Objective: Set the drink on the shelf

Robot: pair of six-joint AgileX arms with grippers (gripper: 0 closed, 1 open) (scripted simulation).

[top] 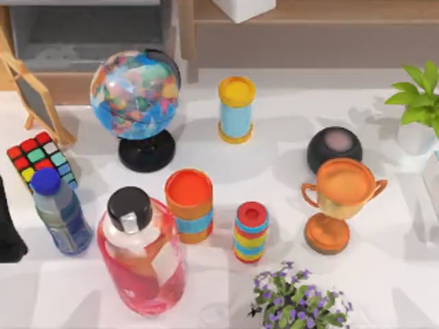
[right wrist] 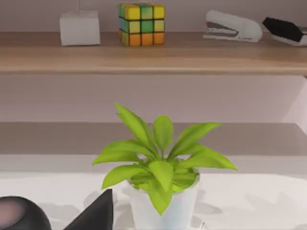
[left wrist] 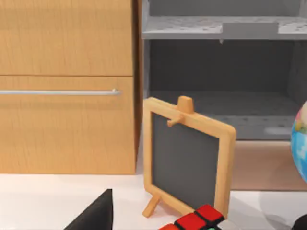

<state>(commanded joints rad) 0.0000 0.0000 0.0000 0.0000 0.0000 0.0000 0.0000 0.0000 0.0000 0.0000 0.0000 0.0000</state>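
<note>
Jaws of either arm: I cannot tell their state. Blue-capped clear plastic drink bottle (top: 60,211) stands near the white tabletop's (top: 384,281) left edge, beside a red flask (top: 142,252). Light-brown wooden shelf (top: 309,20) spans the far edge.

Top view: shelf (top: 302,27) cut off by the upper edge; only its lower boards and post were in frame. White box (top: 243,8) on it was cropped at the top. Potted plant (top: 417,103) ran off the right edge. Purple flowers (top: 298,301) were clipped at the bottom edge. Chalkboard (top: 34,99) was partly cut at the left.

Left wrist view: globe (left wrist: 300,141) and puzzle cube (left wrist: 199,221) were each only a sliver at the frame edge.
</note>
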